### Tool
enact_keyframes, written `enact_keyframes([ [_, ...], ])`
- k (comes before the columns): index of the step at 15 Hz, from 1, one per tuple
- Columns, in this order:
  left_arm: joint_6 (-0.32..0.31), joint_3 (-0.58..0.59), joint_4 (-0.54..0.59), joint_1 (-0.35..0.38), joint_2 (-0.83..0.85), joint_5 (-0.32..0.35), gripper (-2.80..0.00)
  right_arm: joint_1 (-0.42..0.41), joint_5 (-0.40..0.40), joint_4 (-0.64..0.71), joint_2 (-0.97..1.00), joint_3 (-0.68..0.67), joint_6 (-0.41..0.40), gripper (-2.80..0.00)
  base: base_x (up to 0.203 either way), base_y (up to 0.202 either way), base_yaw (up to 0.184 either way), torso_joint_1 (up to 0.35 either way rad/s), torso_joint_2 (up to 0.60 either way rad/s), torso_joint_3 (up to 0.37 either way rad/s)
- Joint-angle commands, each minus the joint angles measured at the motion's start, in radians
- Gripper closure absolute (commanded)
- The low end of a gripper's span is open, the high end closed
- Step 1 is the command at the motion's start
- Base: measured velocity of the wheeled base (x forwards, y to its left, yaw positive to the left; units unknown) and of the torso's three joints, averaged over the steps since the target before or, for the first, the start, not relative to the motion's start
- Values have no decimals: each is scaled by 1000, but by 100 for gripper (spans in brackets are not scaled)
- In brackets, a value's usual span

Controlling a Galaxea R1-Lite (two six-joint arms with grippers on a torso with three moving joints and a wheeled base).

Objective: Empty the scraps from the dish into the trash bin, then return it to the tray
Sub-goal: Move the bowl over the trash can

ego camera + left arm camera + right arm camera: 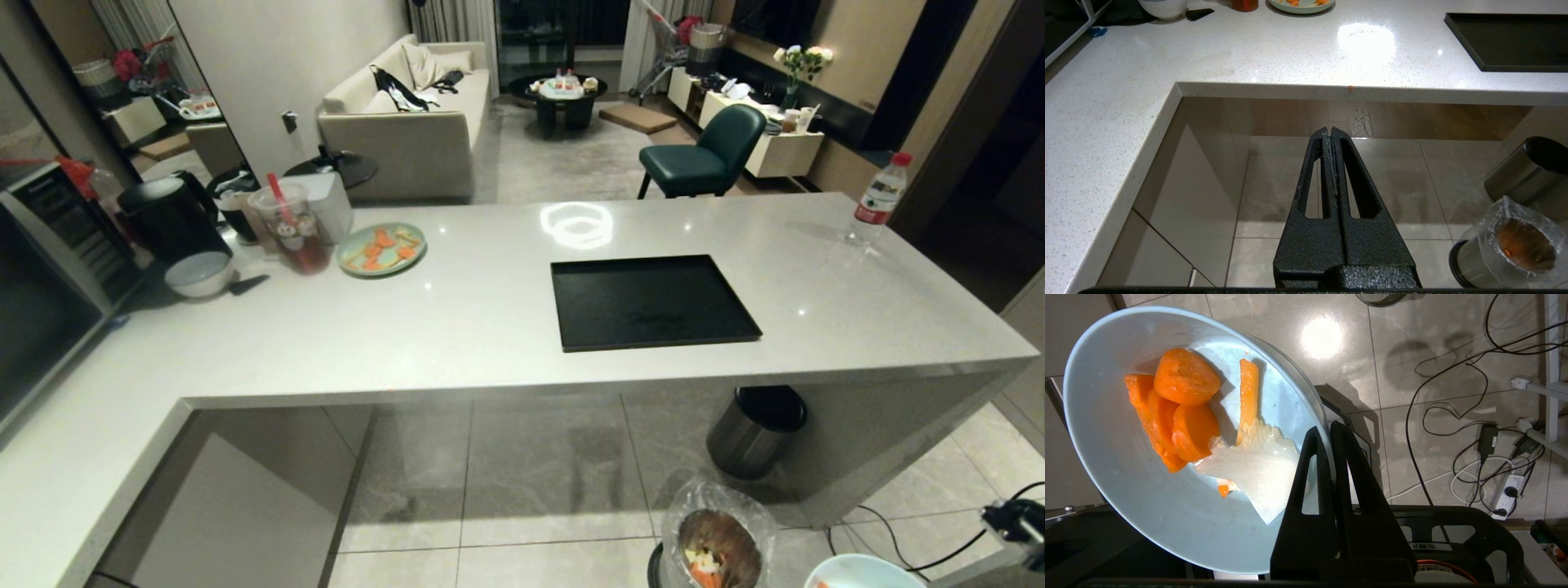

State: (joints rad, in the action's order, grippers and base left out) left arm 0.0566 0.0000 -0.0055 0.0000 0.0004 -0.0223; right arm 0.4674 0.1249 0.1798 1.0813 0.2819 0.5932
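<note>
Jaws of right gripper (1327, 430) clamped on dish (1147, 522) rim, scraps (1180, 408) inside, trash bin (718, 539) beside, left gripper (1329, 132) closed.

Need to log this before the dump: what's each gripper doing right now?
Left gripper: shut, holding nothing, parked above the counter edge.
Right gripper: shut on the dish's rim, scraps inside.
</note>
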Motion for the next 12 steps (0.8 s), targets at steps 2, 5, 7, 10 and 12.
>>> enact_keyframes([
  [2,1,0,-1,0,1,-1,0,0,2,0,-4,8,2,0,0,0,0,0,0,0],
  [5,1,0,-1,-1,0,-1,0,-1,4,0,-3,8,2,0,0,0,0,0,0,0],
  [7,2,0,-1,0,1,-1,0,0,4,-14,-1,4,2,0,0,0,0,0,0,0],
  [10,0,0,-1,0,1,-1,0,0,4,-20,0,-6,4,0,0,0,0,-17,16,21],
  [12,0,0,-1,0,1,-1,0,0,4,-24,0,-29,4,0,0,0,0,-83,187,104],
])
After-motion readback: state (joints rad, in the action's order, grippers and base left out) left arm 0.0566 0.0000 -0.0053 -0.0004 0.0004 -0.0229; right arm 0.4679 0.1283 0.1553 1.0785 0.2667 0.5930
